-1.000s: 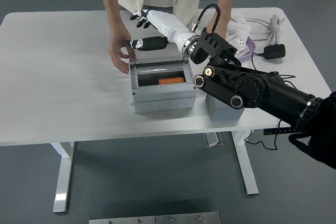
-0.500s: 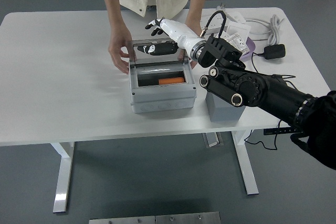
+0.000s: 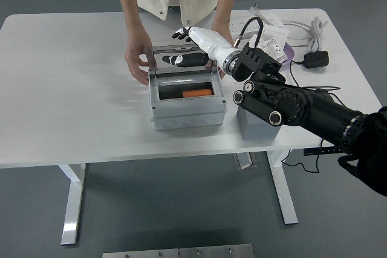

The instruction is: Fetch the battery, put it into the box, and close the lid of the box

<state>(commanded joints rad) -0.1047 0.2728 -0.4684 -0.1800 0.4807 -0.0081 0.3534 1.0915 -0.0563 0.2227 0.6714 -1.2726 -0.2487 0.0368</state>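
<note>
Right hand (image 3: 184,32) has been lowered a bit behind the raised lid (image 3: 181,60), fingers relaxed, nothing gripped; orange battery (image 3: 198,93) sits in the box (image 3: 187,113)

**Even overhead light, sharp frame**

Bright, diffuse light from above fills the scene; the white table (image 3: 72,89) reads evenly with no blown-out patches. Shadows are soft and short, pooling under the grey box (image 3: 187,104) and beneath the tabletop. The box's raised clear lid (image 3: 181,60) carries a faint reflection. Focus holds throughout
</note>
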